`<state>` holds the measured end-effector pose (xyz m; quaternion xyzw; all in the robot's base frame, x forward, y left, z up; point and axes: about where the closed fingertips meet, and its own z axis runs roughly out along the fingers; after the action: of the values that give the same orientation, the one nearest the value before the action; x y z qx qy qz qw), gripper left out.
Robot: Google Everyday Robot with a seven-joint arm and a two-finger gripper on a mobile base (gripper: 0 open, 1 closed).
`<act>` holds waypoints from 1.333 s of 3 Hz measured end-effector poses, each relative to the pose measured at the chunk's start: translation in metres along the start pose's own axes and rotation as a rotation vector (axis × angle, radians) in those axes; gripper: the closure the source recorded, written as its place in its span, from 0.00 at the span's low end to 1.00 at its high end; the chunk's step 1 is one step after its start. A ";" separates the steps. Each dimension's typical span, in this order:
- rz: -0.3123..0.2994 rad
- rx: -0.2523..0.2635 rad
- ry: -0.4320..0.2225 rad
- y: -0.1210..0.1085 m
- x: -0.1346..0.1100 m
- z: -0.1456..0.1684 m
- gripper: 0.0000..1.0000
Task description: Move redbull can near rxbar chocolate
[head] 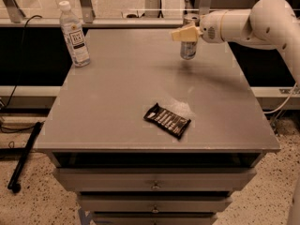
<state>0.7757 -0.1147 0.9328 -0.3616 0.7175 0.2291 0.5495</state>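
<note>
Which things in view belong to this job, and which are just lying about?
Belongs: redbull can, far right of the table; tool, at the can's upper part; rxbar chocolate, near the front edge.
Lying about: clear bottle, far left corner; black rod on the floor, left.

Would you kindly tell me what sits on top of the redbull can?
The gripper is at the can, over its upper part, near the far edge of the table. It is below the top, so the lid shows.
</note>
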 end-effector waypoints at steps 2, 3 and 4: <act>0.001 -0.004 0.000 0.002 0.001 0.003 1.00; 0.016 -0.042 -0.022 0.015 0.002 0.005 1.00; 0.030 -0.077 -0.079 0.046 -0.004 -0.015 1.00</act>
<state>0.7313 -0.0954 0.9374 -0.3624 0.6911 0.2789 0.5597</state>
